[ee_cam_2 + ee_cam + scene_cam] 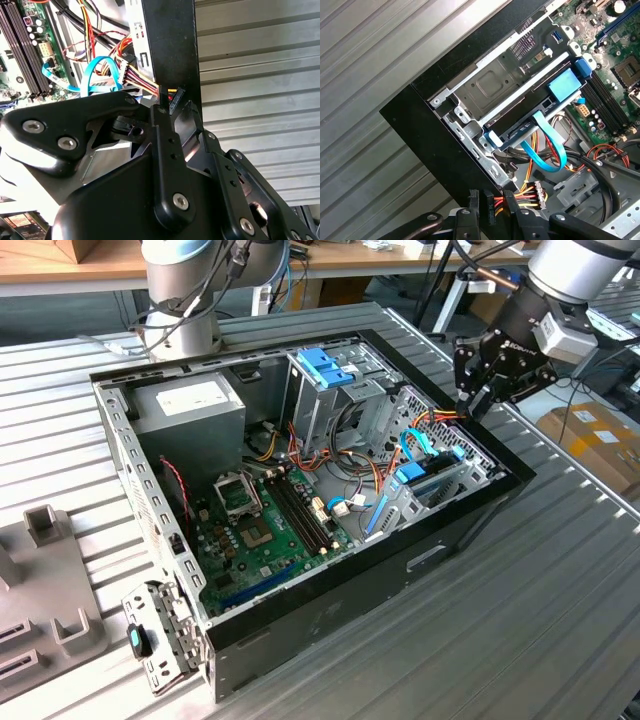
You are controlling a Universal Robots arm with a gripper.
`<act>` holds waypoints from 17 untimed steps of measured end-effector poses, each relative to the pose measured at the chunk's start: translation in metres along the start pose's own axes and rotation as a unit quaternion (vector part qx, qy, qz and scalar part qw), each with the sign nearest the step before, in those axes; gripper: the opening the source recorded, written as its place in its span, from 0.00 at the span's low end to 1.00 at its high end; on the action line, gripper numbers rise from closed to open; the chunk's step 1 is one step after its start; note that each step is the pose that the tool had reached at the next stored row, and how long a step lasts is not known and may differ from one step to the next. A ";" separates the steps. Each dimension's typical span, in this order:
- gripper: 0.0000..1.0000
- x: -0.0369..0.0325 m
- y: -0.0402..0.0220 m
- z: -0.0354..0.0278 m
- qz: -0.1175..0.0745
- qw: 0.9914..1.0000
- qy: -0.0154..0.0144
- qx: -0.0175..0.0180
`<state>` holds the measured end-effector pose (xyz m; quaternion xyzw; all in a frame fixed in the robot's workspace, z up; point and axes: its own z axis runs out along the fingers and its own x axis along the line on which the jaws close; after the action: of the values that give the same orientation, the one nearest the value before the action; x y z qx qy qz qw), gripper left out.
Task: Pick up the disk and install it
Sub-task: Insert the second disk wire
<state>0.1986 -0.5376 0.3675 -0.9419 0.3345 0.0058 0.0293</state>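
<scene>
Currently the gripper hovers over the middle of the case's right edge, fingers apparently clenched on a cable connector; disk seemingly seated in its bay.

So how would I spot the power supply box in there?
Find the open black computer case on the ribbed metal table. In its far corner at the exterior view's left sits a plain grey metal box; its neighbours lack its white label.

Open computer case lies on the ribbed counter; inside are a motherboard, grey power supply, drive cage and blue cable
</scene>
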 end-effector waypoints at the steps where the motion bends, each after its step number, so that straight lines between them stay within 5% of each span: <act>1: 0.33 0.0000 0.0000 -0.0003 0.000 1.000 0.000 0.000; 11: 0.24 0.0000 -0.0001 -0.0015 0.000 1.000 0.000 0.000; 13: 0.24 0.0000 -0.0001 -0.0013 0.000 1.000 -0.002 0.003; 17: 0.24 0.0002 -0.0003 -0.0007 0.000 1.000 -0.003 0.003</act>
<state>0.1990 -0.5376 0.3683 -0.9419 0.3342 0.0073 0.0334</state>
